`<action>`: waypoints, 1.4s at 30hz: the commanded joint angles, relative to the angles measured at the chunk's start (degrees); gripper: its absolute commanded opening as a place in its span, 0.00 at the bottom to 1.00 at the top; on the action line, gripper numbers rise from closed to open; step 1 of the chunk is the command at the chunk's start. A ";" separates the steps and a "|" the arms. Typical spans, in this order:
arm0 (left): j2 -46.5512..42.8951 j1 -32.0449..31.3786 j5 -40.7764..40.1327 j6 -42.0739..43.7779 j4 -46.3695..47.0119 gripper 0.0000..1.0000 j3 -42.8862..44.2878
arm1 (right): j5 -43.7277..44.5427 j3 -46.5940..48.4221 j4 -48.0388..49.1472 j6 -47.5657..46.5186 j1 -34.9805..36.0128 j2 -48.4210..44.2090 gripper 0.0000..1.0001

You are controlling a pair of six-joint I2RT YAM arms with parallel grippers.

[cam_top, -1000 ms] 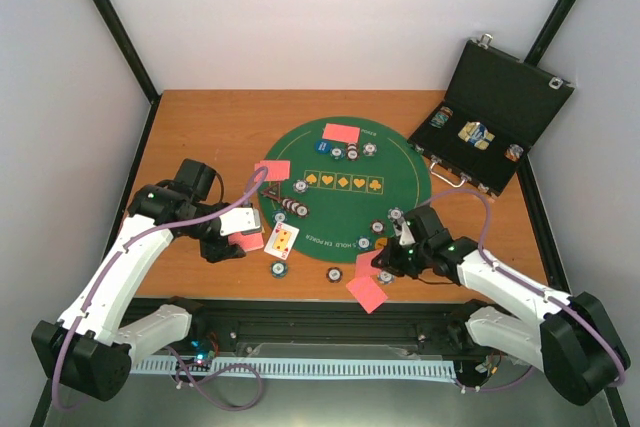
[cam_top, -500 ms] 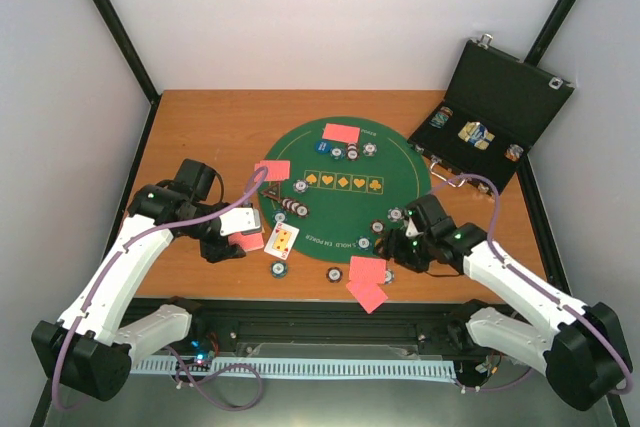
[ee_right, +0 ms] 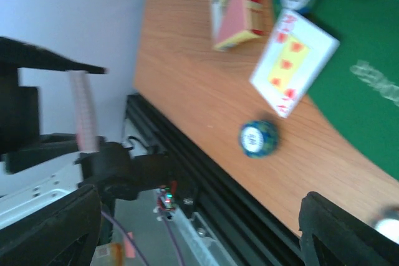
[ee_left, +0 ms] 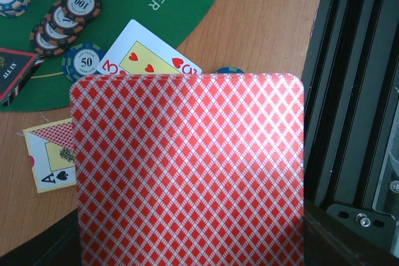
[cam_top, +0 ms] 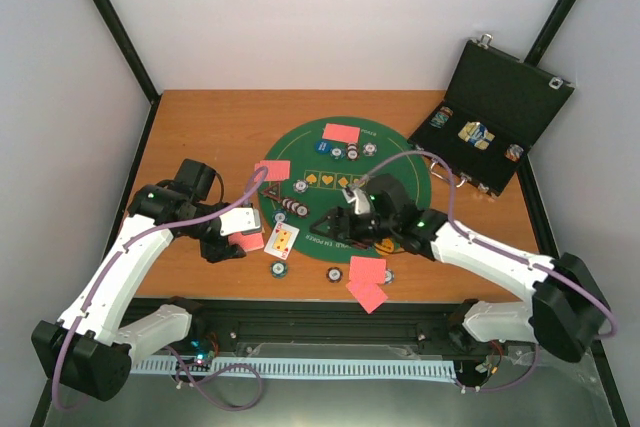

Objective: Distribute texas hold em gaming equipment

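Red-backed playing cards lie at the mat's far edge [cam_top: 342, 133], at its left edge [cam_top: 272, 169] and in a pair by its near edge [cam_top: 368, 269]. A face-up three of hearts [cam_top: 282, 237] [ee_left: 149, 60] lies at the mat's near left. Striped chips [cam_top: 292, 209] [ee_left: 81, 5] are scattered around the mat. My left gripper [cam_top: 242, 240] is shut on a stack of red-backed cards [ee_left: 187, 172], which hides its fingers. My right gripper [cam_top: 335, 225] [ee_right: 199, 207] hovers open and empty over the mat's near left, with a blue chip [ee_right: 257, 138] beneath it.
The round green felt mat [cam_top: 395, 172] covers the table's middle. An open black case [cam_top: 500, 97] with more chips stands at the back right. A card box [ee_left: 53, 160] [ee_right: 240, 7] lies left of the face-up card. The black frame rail [ee_left: 355, 91] runs along the near edge.
My right gripper opened and left a red-backed card by the mat's near edge, beside the one lying there. It then swung left across the mat. The left arm stayed still.
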 commanded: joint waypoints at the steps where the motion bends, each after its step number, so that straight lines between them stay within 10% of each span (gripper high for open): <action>1: -0.22 0.01 1.49 0.95 0.40 0.52 1.56 | -4.00 4.23 15.20 3.23 4.51 5.53 0.86; 27: -1.02 0.06 1.89 0.96 -0.29 0.52 1.89 | -7.05 19.08 34.12 10.42 16.76 32.79 0.82; 42: -1.24 0.06 2.01 1.16 -0.92 0.52 2.65 | -5.69 13.51 26.13 8.29 11.35 30.04 0.48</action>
